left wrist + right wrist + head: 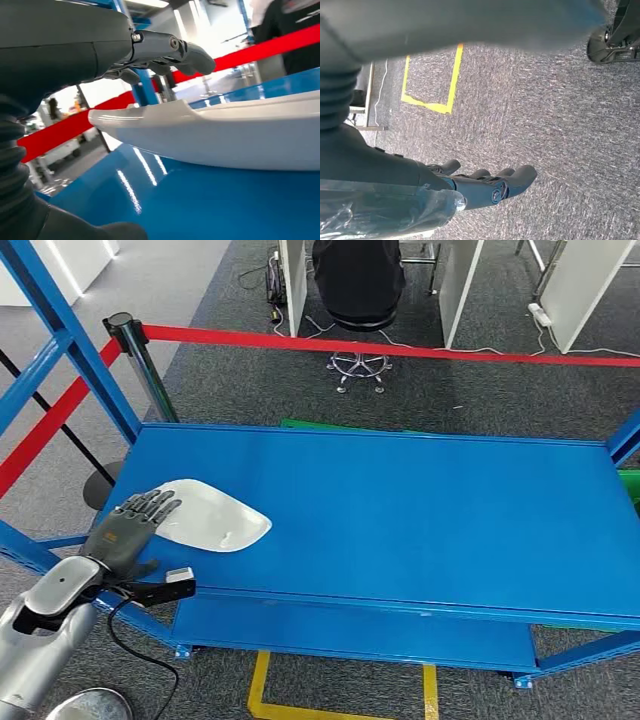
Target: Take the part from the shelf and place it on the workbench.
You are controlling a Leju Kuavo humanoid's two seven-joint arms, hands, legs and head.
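The part [207,517] is a smooth, glossy white shell, flat and teardrop-shaped; it lies on the glossy blue metal shelf [423,510] near the left front corner; its long axis runs left to right, the tapered tip pointing right. The left hand [128,525] lies over the part's broad left end, dark fingers [188,52] extended above its top surface; contact cannot be confirmed. The right hand [486,187] hangs over grey carpet [554,125], fingers apart, holding nothing.

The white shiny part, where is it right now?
In the head view the white curved glossy part lies on the blue metal shelf, at its left end, with the left hand reaching over its edge.
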